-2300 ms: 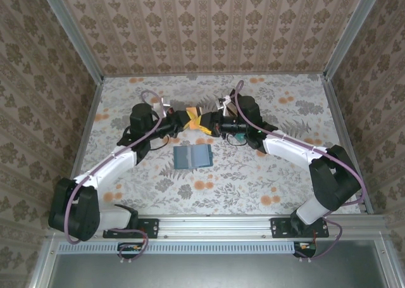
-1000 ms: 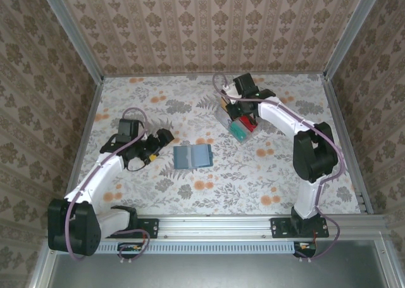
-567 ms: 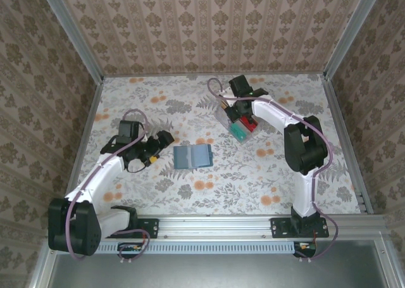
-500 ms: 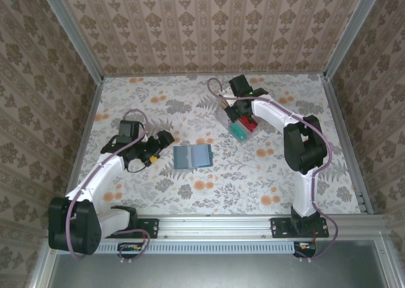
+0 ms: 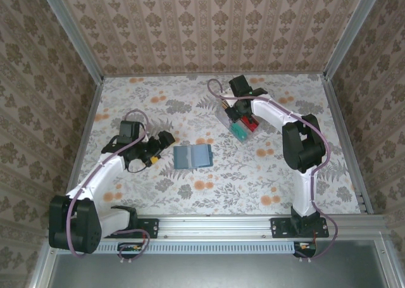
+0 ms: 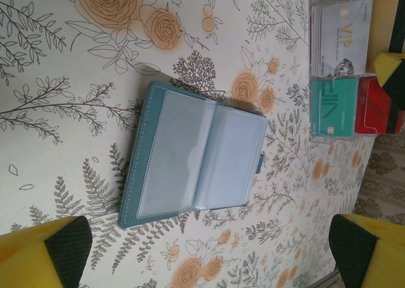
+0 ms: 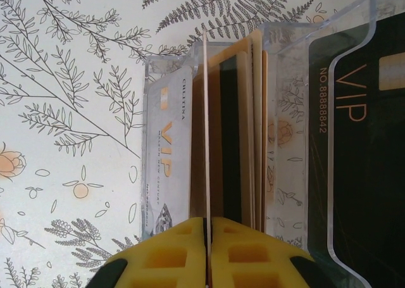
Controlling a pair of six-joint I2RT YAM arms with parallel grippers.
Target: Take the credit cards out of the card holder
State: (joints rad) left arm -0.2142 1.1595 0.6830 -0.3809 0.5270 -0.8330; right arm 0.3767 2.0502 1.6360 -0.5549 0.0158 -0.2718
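Two arms, two jobs. The right gripper [image 7: 207, 240] sits right of centre in the upper half of the overhead view. Its jaws are pressed on a thin card [image 7: 205, 111] held edge-on. That card reaches into the middle compartment of the clear tray [image 7: 285, 35], among tan cards, with a white VIP card [image 7: 168, 155] to frame left and a black VIP card [image 7: 354, 142] to frame right.

The left gripper [image 5: 158, 150] has its jaws spread wide, grips nothing, and points at the card holder [image 5: 193, 156] from just left of it. The holder lies open and flat on the table [image 5: 209, 193] at the centre of the overhead view, well apart from the tray.

Both of its clear sleeves look empty in the left wrist view.

Judged step: dropping off a removed card, likely the last one.

Next move: part the right jaws so the card settles in its slot, then lift straight out without dragging neighbouring cards.
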